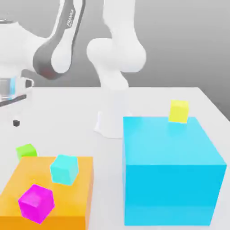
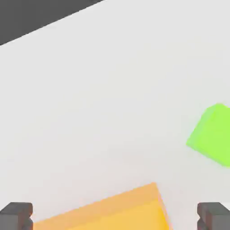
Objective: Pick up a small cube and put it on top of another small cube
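Note:
The small lime-green cube [image 1: 26,151] rests on the white table just behind the far left corner of the orange block [image 1: 49,188]. In the hand view the green cube [image 2: 213,134] lies off to one side, outside the span of the fingers. The pale cyan small cube [image 1: 64,169] stands on top of the orange block. My gripper [image 1: 13,120] hangs above the table at the exterior view's left edge, higher than the green cube and apart from it. In the hand view the gripper [image 2: 115,215] is open, its dark fingertips [image 2: 15,214] wide apart with nothing between them.
A magenta cube [image 1: 36,203] sits on the orange block's near left part. A huge blue-cyan block [image 1: 170,170] fills the exterior view's right, with a small yellow cube [image 1: 179,111] at its far top edge. The arm's white base [image 1: 112,117] stands mid-table.

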`<state>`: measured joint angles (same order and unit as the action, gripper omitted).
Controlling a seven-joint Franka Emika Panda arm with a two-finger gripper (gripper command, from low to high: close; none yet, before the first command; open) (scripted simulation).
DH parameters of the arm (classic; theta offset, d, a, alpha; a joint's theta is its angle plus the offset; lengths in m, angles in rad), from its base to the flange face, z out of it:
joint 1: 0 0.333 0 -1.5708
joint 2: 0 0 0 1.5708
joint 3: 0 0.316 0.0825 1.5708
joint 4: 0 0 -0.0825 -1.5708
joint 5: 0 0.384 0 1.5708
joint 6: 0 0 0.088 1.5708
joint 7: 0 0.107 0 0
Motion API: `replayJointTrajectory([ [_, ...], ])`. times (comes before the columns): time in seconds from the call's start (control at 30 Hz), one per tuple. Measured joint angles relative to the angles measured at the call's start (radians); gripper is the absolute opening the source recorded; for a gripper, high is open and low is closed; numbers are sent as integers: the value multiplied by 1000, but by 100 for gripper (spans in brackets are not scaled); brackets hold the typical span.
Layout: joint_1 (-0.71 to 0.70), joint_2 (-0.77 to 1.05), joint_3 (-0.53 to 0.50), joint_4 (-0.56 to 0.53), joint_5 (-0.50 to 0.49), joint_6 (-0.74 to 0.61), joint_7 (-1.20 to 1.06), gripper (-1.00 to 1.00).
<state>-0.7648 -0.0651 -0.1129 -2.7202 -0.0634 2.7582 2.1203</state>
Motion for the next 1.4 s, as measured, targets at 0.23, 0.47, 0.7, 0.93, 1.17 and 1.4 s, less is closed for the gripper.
replayJointTrajectory([
  [0.23, -94, 202, 6, -45, 131, 146, 96, 0],
  [0.47, -138, 341, 61, -22, 177, 260, 64, -100],
  [0.7, -121, 260, 38, -36, 149, 194, 86, -100],
  [0.93, -11, 28, 84, -19, 71, -49, 285, -100],
  [1.17, 166, -164, 281, 85, 123, -344, 601, -100],
  [1.4, 205, -73, 345, 65, 112, -236, 698, 100],
])
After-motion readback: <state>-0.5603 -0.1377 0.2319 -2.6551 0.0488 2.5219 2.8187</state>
